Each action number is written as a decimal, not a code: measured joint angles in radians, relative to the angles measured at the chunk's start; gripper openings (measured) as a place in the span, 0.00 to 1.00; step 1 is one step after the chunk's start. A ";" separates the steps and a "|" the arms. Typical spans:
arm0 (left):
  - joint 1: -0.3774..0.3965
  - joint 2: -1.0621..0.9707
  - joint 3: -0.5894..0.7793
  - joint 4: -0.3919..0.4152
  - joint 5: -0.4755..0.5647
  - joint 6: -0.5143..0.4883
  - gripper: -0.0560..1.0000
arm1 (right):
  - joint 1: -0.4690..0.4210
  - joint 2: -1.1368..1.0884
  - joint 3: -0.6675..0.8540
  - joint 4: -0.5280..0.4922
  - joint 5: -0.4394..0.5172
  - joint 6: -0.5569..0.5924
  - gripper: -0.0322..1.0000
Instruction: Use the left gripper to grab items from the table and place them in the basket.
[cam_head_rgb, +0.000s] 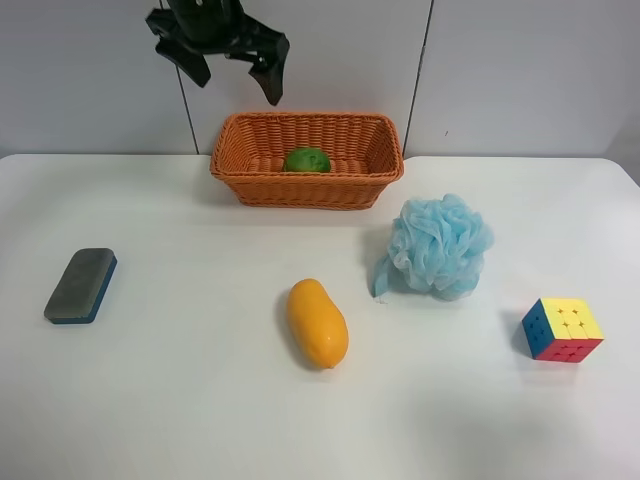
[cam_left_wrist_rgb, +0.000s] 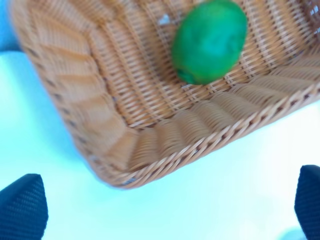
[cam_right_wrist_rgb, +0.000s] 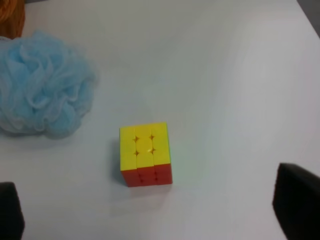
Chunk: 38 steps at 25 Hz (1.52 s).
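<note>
My left gripper (cam_head_rgb: 236, 82) is a black claw, open and empty, hanging above the left end of the orange basket (cam_head_rgb: 228, 160). In the left wrist view the gripper (cam_left_wrist_rgb: 165, 205) has its tips spread wide over the basket's corner (cam_left_wrist_rgb: 150, 145). The green fruit (cam_head_rgb: 307, 160) lies inside the basket and also shows in the left wrist view (cam_left_wrist_rgb: 210, 40). On the table (cam_head_rgb: 200, 400) lie the eraser (cam_head_rgb: 81, 285), the mango (cam_head_rgb: 317, 323), the blue pouf (cam_head_rgb: 440, 246) and the puzzle cube (cam_head_rgb: 562, 329). My right gripper (cam_right_wrist_rgb: 154, 210) is open and facing the cube (cam_right_wrist_rgb: 146, 153); the pouf (cam_right_wrist_rgb: 42, 85) lies beside it.
A grey panelled wall (cam_head_rgb: 520, 70) stands behind the table's far edge. The right arm does not show in the exterior high view.
</note>
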<state>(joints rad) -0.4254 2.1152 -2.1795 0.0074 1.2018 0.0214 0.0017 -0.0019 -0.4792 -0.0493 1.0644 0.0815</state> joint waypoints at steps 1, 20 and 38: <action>0.001 -0.029 0.013 0.000 0.000 0.013 0.99 | 0.000 0.000 0.000 0.000 0.000 0.000 0.99; 0.003 -1.069 1.120 0.002 -0.054 0.014 0.99 | 0.000 0.000 0.000 0.000 0.000 0.000 0.99; 0.269 -1.850 1.644 -0.022 -0.150 0.002 0.99 | 0.000 0.000 0.000 0.000 0.000 0.000 0.99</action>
<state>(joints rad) -0.1560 0.2652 -0.5359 -0.0146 1.0521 0.0231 0.0017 -0.0019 -0.4792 -0.0493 1.0644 0.0815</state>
